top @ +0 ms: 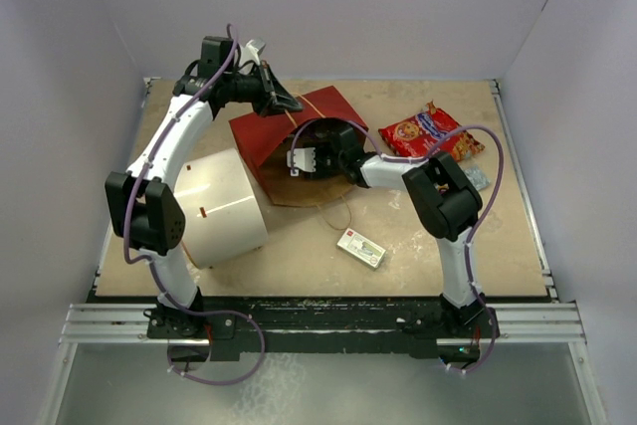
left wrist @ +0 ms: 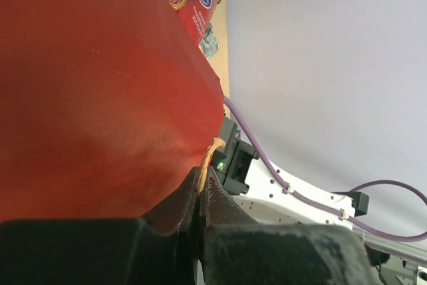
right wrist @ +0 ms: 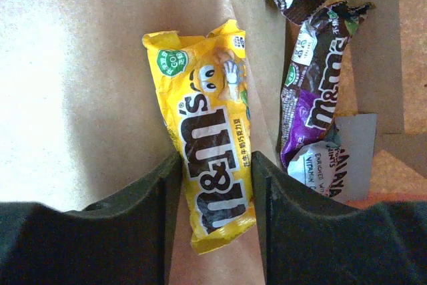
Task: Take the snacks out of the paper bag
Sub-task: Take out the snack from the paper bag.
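Two grippers are engaged w/ the paper bag (top: 261, 136), which is laid on its side at the counter (top: 448, 236) centre, red outside up, mouth toward the near-right. The left gripper (left wrist: 202, 195) is fully closed; a twisted handle (left wrist: 203, 171) is pinched between its jaws. The right gripper (right wrist: 215, 191) is inserted into the bag mouth, jaws approx. half open, one finger on either side of a yellow candy pack (right wrist: 207, 131) lying flat on the kraft interior. Whether the pack is actually squeezed cannot be told. Brown candy packs (right wrist: 323, 85) are seen just right of the yellow one, also inside the bag. A red cookie bag (top: 426, 133) is located outside, on the counter right of the paper bag. A white cylinder (top: 224, 206) is positioned against the bag's left side. A white-and-green box (top: 360, 247) is placed nearer the arm bases, apart from the bag.
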Robot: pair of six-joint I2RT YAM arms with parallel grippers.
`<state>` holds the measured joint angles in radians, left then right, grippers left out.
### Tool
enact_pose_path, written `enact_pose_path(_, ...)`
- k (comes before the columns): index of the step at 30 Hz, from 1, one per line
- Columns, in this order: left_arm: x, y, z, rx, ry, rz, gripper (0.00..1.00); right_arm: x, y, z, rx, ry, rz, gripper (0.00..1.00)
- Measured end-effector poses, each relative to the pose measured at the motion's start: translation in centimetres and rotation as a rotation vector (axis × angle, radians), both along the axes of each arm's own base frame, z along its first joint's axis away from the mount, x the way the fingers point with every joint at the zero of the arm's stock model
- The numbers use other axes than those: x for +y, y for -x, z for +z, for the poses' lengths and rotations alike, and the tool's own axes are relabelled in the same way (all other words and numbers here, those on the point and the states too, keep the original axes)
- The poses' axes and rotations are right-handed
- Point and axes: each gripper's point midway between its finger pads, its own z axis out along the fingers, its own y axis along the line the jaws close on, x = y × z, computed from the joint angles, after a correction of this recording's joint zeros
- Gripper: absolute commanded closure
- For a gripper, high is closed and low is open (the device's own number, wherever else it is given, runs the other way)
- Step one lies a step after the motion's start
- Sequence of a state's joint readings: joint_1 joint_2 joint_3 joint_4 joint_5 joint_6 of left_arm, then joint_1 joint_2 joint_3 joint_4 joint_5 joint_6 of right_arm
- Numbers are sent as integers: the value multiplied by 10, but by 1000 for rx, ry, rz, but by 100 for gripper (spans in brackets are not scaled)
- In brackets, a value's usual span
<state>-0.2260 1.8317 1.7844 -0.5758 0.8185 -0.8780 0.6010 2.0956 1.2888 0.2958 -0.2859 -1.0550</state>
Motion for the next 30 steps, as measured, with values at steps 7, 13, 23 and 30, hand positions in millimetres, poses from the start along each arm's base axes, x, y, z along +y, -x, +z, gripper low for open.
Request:
enact_pose_path(7,1,4,1,4,-6,-2,100,2,0,0,22,-5,20,79)
enact_pose_path(13,1,4,2,3,-6,-2,100,4,3,-1,39,-8,32,89)
enact_pose_path(23,2,4,-3,10,-10,4,100,4,26,17,81,-63,-1,100)
enact_pose_path(30,0,-1,-1,-5,8,15,100,0,68,73,93,-167,-41,100)
